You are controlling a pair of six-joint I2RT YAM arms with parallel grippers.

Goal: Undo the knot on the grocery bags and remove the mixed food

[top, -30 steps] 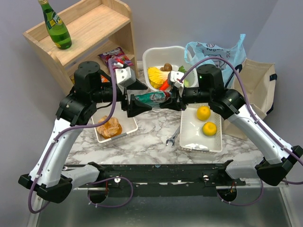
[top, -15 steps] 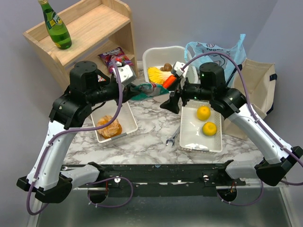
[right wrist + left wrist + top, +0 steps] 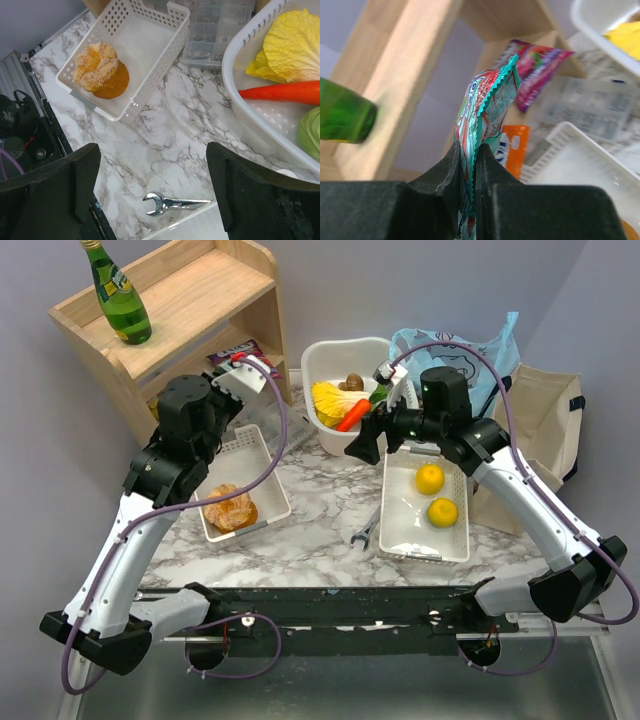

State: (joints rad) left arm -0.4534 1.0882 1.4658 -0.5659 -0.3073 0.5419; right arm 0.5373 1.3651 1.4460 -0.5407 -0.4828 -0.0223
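**Left arm swings the packet over to the shelf**

Since a moment ago the left gripper has swung left, away from the right one, and taken the teal packet with it. A green bottle stands on top of the wooden shelf; its label is too small to read. Only the left wrist view shows the fingers squeezed tight on the teal packet. The print on it is too blurry to read. A purple packet lies behind it.

Bread sits in the white basket. The right wrist view shows a spanner on the table under the right gripper, whose fingers are wide apart and hold nothing. Yellow cabbage, carrot and mushroom lie in the tub. Two yellow fruits sit in the tray. The blue bag stands behind the tray.
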